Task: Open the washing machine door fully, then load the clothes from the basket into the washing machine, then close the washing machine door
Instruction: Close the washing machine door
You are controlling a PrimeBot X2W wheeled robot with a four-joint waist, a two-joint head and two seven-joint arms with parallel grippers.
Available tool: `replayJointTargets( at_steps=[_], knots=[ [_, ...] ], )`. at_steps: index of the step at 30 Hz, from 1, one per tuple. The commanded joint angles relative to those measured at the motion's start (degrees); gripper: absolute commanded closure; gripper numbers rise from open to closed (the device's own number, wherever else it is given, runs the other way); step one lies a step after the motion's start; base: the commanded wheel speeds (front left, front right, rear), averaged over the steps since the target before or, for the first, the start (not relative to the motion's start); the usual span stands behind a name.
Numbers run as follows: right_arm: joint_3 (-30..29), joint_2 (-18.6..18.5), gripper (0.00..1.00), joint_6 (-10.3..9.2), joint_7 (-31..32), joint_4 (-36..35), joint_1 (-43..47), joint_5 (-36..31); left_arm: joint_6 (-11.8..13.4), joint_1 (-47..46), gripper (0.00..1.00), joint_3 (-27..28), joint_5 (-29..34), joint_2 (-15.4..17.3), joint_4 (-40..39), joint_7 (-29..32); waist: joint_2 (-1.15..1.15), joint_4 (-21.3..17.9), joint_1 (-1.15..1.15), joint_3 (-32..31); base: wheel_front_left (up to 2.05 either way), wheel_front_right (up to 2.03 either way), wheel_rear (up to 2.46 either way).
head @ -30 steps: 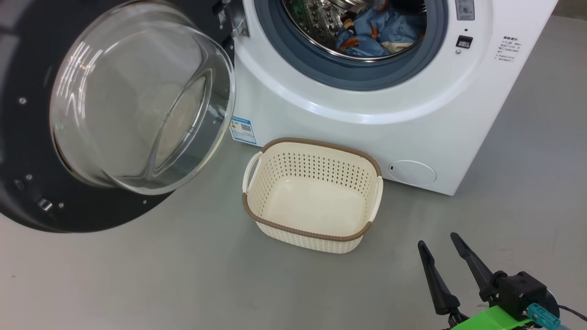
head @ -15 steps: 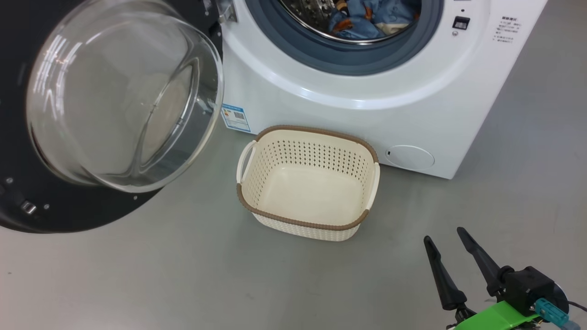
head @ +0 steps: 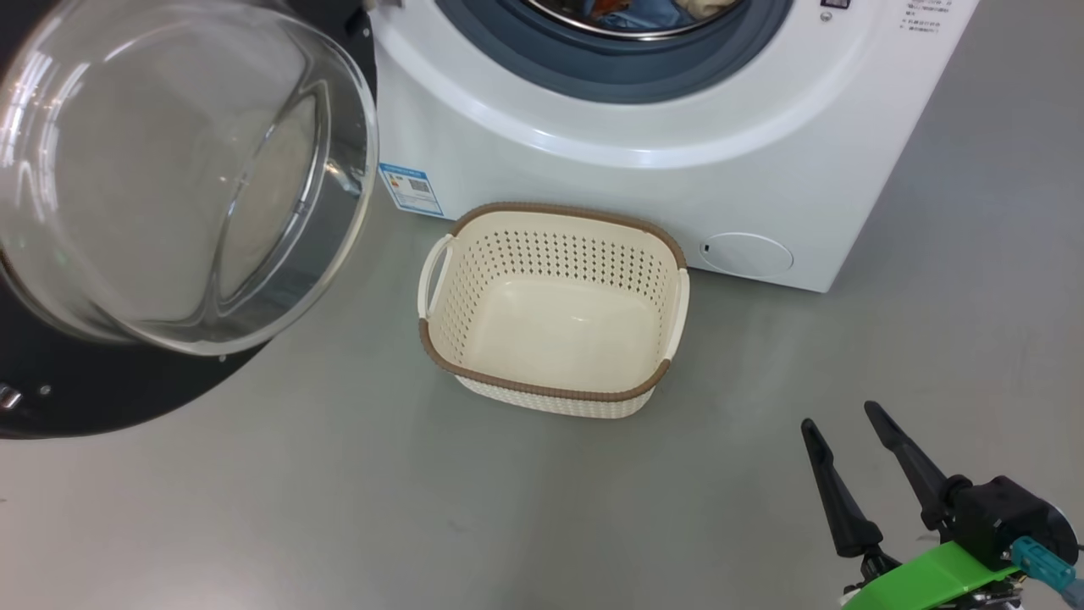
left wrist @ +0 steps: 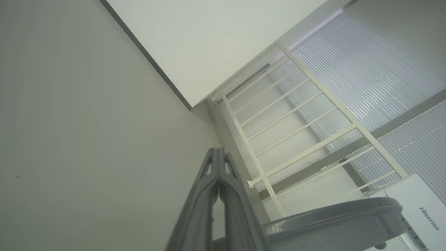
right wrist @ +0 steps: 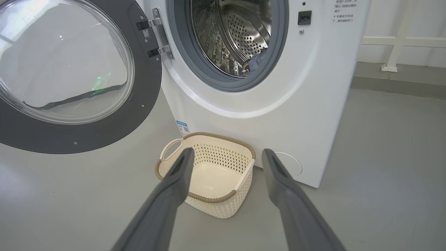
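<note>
Head view: washing machine door (head: 161,186) stands wide open at left, basket (head: 542,391) empty, right pincer (head: 840,417) spread wide. Left wrist view: left pincer (left wrist: 218,153) closed on nothing. Right wrist view: door looks heavy, rigid, glass (right wrist: 62,59) slick; push its black rim (right wrist: 104,136).

The right gripper (head: 838,413) has two long black fingers (head: 837,500), each tapering from a thick base to a narrow pointed tip. They mount on a black, boxy block (head: 991,512) fixed to a bright green bracket (head: 927,578). A teal connector (head: 1037,561) sits beside the block. The left gripper (left wrist: 218,150) has grey fingers with narrow triangular cut-outs near the tips.
</note>
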Motion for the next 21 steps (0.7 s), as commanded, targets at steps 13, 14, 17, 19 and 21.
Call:
replayJointTargets(
  at_steps=[13,14,17,19,21],
  knots=[
    [0.8,-2.1,0.0,0.09,1.4,-3.7,-2.4,-0.3,-2.7,-5.0,1.0,3.0,-9.8,5.3,7.7,8.1,0.0,-1.2,0.0,2.7,0.0,0.0,0.0],
    [0.8,-2.2,0.0,0.09,1.5,-3.8,-2.4,-0.3,-2.7,-5.0,1.0,3.1,-10.3,5.4,8.0,8.6,0.0,-1.3,0.0,2.9,0.0,0.0,0.0],
    [0.7,-2.5,0.0,0.09,1.8,-4.2,-2.5,-0.3,-2.9,-5.0,1.0,3.4,-11.6,5.5,8.6,9.7,0.0,-1.4,0.0,3.2,0.0,0.0,0.0],
    [0.6,-2.7,0.0,0.09,2.0,-4.4,-2.5,-0.3,-3.0,-4.9,1.0,3.3,-12.0,5.5,8.7,10.3,0.0,-1.5,0.0,3.5,0.0,0.0,0.0],
    [0.6,-3.0,0.0,0.09,2.1,-4.5,-2.4,-0.3,-3.0,-4.9,1.0,3.0,-12.5,5.4,8.4,11.0,0.0,-1.5,0.0,3.6,0.0,0.0,0.0]
  ],
)
